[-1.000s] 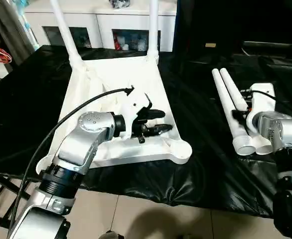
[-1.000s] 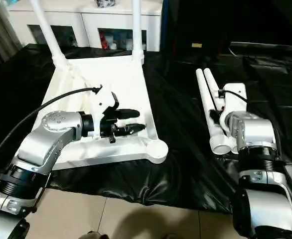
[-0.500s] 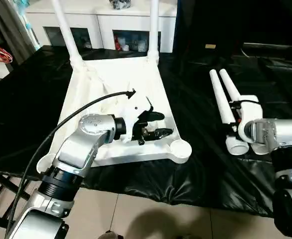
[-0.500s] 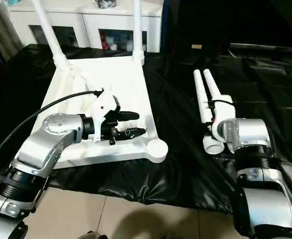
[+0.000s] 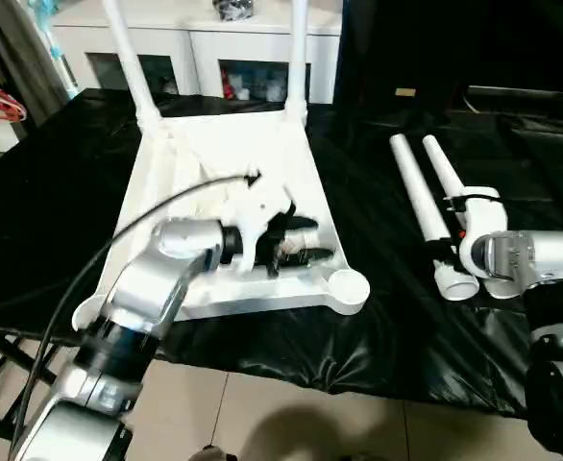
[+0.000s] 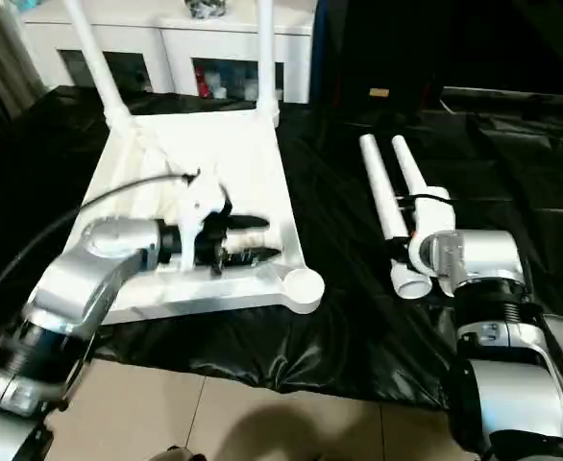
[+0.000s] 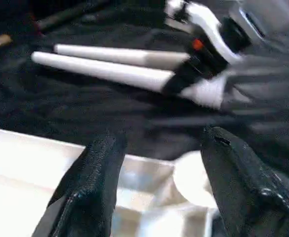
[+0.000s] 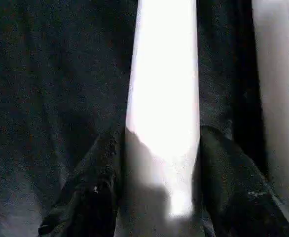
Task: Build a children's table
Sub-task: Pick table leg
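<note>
- The right pincer (image 8: 154,197) is close to the front of the desk (image 5: 387,327), which has a black cover on it. Its two black fingers sit on each side of one loose leg (image 5: 411,187), hugging it, I think to lift it.
- Two loose legs lie side by side there. The other loose leg (image 5: 445,178) waits just beside the first.
- The left pincer (image 5: 305,240) hangs over the table top (image 5: 214,163), near the empty corner socket (image 5: 347,286). Its fingers are apart and hold nothing.
- The table top lies upside down so legs can go in from above.
- At the far end, two legs already stand up: one standing leg (image 5: 128,53) and another standing leg (image 5: 296,58). That makes four legs.
</note>
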Robot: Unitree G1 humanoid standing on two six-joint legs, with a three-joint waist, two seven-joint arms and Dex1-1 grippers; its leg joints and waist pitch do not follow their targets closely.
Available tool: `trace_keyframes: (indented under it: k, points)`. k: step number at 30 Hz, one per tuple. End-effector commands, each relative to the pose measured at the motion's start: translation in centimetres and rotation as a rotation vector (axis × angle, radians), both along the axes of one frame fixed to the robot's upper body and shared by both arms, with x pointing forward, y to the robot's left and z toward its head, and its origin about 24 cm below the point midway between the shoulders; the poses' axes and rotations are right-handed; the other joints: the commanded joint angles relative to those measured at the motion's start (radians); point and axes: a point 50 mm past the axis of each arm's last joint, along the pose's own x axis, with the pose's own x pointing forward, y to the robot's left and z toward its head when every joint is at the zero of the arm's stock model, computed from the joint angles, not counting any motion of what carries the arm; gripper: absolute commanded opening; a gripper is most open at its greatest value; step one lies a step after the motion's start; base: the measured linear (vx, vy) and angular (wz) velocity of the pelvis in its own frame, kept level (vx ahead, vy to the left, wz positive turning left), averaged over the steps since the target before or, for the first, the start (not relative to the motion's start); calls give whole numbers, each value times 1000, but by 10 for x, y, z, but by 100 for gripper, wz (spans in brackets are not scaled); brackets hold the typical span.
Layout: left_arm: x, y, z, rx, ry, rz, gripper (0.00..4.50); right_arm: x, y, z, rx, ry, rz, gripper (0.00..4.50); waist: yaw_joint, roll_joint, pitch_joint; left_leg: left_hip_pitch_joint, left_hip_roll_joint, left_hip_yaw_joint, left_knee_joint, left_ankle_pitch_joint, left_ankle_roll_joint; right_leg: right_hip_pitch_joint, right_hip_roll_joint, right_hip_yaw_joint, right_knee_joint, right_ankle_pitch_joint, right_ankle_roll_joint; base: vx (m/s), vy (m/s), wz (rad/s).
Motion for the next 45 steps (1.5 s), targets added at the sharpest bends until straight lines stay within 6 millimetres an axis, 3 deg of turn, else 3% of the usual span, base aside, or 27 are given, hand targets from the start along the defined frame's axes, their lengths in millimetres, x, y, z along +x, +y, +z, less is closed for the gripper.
trace_keyframes:
  k: [1,3,4,6,11,13,15,16,17,22,31,39,45]
  points:
    - [8,1,7,-34,-15,52,285,2,3,2,54,-36,-1,191,2,-13,-77,15,-5,7,-60,-209,-9,54,-19,15,-75,-255,-194,0,0,0]
    - [13,-1,8,-49,-13,86,285,3,3,4,81,-61,2,189,3,-15,-80,13,-5,5,-60,-199,-6,58,-21,15,-70,-222,-204,0,0,0]
    - [16,-3,9,-59,-14,107,285,3,4,5,106,-77,3,189,4,-21,-81,12,-6,8,-58,-189,3,59,-19,15,-71,-204,-210,0,0,0]
    - [19,-7,11,-77,-18,120,285,3,8,8,172,-121,24,188,8,-20,-83,11,-5,7,-57,-168,14,62,-22,14,-66,-179,-222,0,0,0]
    - [32,-19,27,-251,20,213,285,2,23,26,378,-377,140,188,15,-26,-86,7,-3,8,-53,-137,62,67,-25,15,-61,-111,-245,0,0,0]
    - [42,-25,34,-391,103,285,285,-7,38,36,528,-538,275,188,23,-26,-83,10,-3,11,-51,-157,82,65,-24,15,-66,-128,-251,0,0,0]
    - [45,-28,36,-439,136,304,285,-13,44,39,584,-586,329,188,27,-32,-83,8,-2,7,-55,-150,89,66,-26,12,-66,-150,-244,0,0,0]
    - [48,-31,38,-494,176,310,285,-20,50,41,647,-624,394,188,33,-35,-82,14,1,8,-54,-157,91,62,-27,13,-70,-176,-238,0,0,0]
    - [49,-32,40,-524,199,307,285,-25,53,42,677,-632,430,188,36,-34,-81,11,-2,10,-53,-155,92,63,-27,14,-71,-181,-234,0,0,0]
    - [45,-46,47,-638,316,216,285,-46,71,49,828,-670,604,188,45,-30,-78,12,3,4,-60,-178,74,58,-29,12,-76,-252,-216,0,0,0]
    - [34,-61,55,-699,367,102,285,-58,80,50,853,-667,696,188,53,-35,-75,6,1,2,-64,-177,52,56,-32,12,-85,-309,-167,0,0,0]
    - [33,-56,59,-750,386,87,214,-60,76,51,867,-666,685,188,54,-36,-74,6,1,2,-64,-173,49,55,-32,12,-85,-307,-165,0,0,0]
    - [31,-52,60,-778,394,67,199,-61,76,51,873,-663,690,187,54,-37,-75,4,2,2,-64,-155,53,56,-32,14,-81,-270,-172,0,0,0]
